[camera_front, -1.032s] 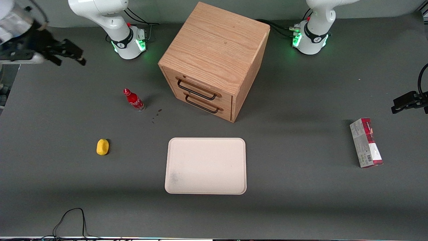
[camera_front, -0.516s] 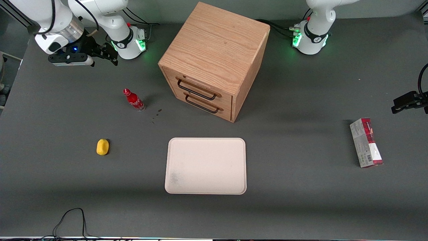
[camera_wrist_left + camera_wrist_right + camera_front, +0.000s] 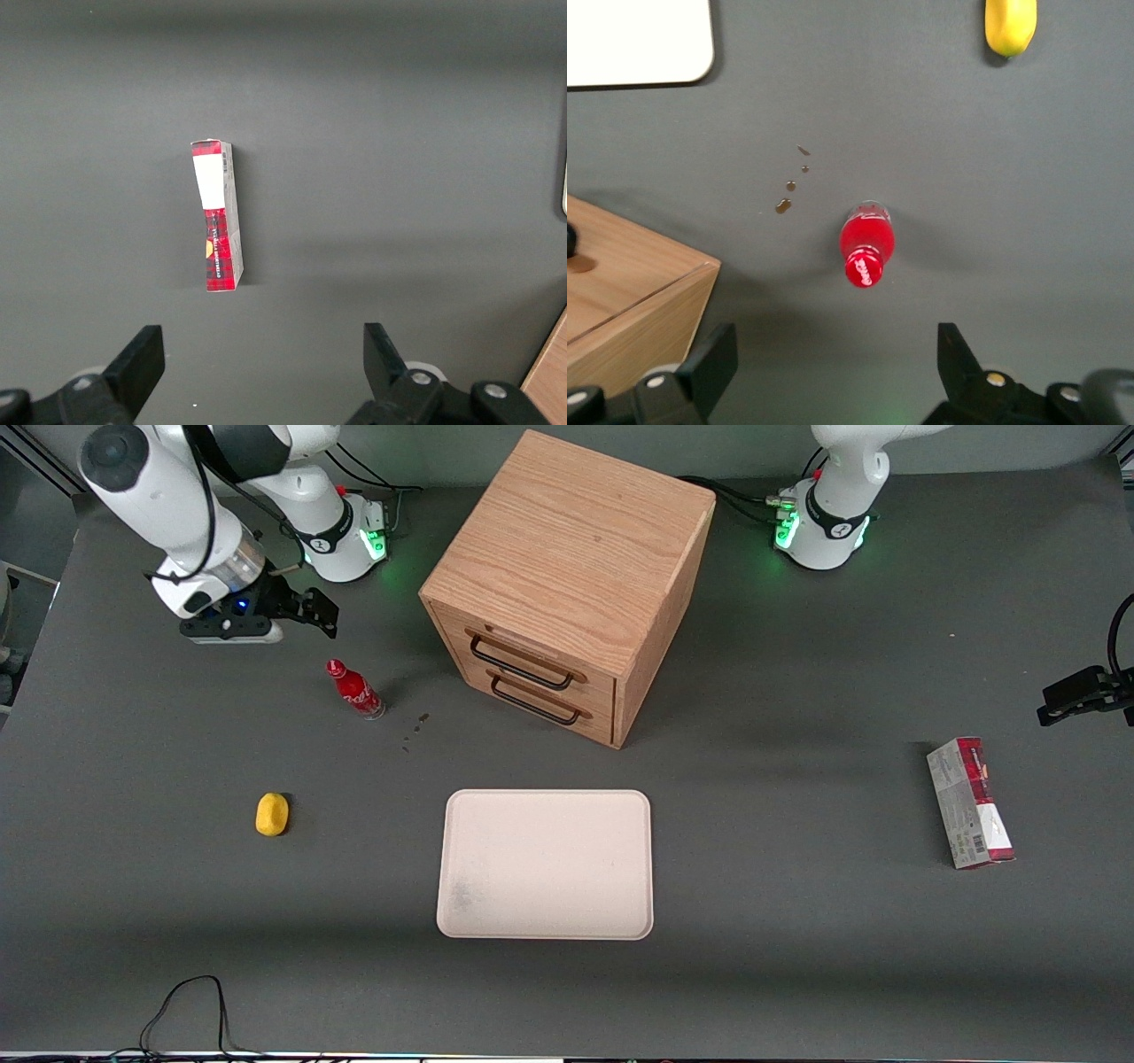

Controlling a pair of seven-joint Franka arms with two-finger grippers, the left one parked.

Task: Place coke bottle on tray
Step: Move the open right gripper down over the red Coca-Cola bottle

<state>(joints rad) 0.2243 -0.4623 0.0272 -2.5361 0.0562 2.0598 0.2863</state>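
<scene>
Black two-finger gripper [image 3: 306, 607] on the working arm hangs above the grey table [image 3: 797, 974], a little farther from the front camera than the small red coke bottle with its red cap and white script [image 3: 355, 689], and not touching it. Its fingers [image 3: 713, 363] are spread wide with nothing between them; in the right wrist view the bottle [image 3: 866, 242] sits roughly centred ahead of the gap, which suggests the arm is lining up so the jaws can pass either side of the bottle's body.

That bottle stands upright on the table in front of the oak-coloured wooden two-drawer cabinet [image 3: 567, 576], off toward the working arm's end, with a few small dark spots [image 3: 415, 728] on the surface just beside it. Standing as it does, its narrow neck and cap point up at the wrist camera, so a grasp from above looks workable.

Nearer the front camera lies the flat pale cream-pink rectangular tray [image 3: 461, 815], bare and well apart from the bottle. A small yellow rounded object [image 3: 272, 814] rests toward the working arm's end, clear of the likely path. Nothing has been picked up yet; the approach is the step in hand.
</scene>
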